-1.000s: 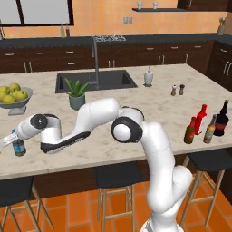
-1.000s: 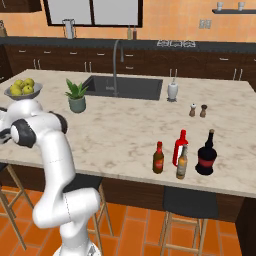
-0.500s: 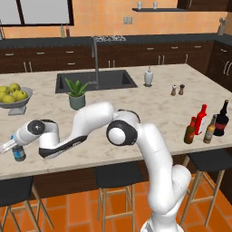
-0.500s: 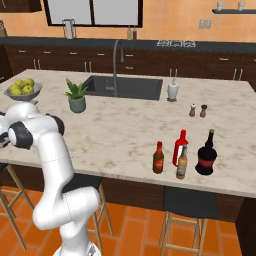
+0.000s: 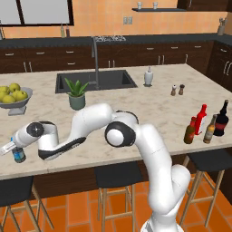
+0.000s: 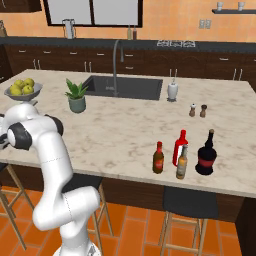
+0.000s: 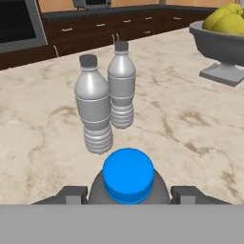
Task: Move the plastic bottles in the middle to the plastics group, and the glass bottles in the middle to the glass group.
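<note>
My arm has swung further out to the far left end of the counter [image 5: 136,108] over the last second, and the water bottle [image 5: 18,154] has come down with it — it now looks to stand on the marble near the front edge, well apart from the fruit bowl [image 5: 15,103]. My pincer [image 7: 128,194] is clasped around it: in the hand view its blue cap [image 7: 128,176] sits right between my two fingertips [image 7: 71,194]. Just ahead stand two grey plastic bottles [image 7: 94,110], touching or nearly so, which I take for the plastics group; the bottle I carry is near them, so this delivery seems all but done — letting go is what remains.

At the other end of the counter the amber bottles [image 5: 190,130] stand just beside the tall dark bottle [image 5: 222,118] and the red one [image 5: 200,119].

Whether the bottle's base truly rests on the counter I cannot tell; the hand view cuts off its body, and from the left base view my wrist covers its upper part.
</note>
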Tool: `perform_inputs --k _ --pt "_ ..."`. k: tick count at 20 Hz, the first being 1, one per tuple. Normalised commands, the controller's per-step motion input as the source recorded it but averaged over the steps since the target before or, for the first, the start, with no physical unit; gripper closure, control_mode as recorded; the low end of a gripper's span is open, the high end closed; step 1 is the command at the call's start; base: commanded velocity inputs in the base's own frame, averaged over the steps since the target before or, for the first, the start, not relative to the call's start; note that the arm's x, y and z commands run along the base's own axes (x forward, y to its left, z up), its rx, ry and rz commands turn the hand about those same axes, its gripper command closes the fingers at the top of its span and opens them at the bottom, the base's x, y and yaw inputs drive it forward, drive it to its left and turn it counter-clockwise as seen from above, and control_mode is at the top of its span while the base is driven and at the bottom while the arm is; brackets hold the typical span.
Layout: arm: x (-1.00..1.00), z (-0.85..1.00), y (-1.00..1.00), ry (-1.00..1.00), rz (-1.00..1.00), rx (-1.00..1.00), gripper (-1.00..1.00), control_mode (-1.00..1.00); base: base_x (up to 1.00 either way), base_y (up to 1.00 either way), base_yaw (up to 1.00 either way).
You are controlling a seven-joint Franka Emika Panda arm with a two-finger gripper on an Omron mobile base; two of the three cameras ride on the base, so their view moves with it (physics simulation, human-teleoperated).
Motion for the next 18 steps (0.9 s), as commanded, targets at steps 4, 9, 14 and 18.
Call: perform_inputs --k 4,9,14,18 --pt "0.0 0.0 0.0 0.0 0.0 0.0 1.0 -1.0 0.0 0.0 0.0" --pt "0.0 0.0 0.0 0.0 0.0 0.0 -1.0 -1.0 0.0 0.0 0.0" --pt "0.0 0.0 0.0 0.0 0.0 0.0 -1.0 -1.0 0.0 0.0 0.0" --pt "0.0 0.0 -0.02 0.0 0.0 0.0 -1.0 -1.0 0.0 0.0 0.0"
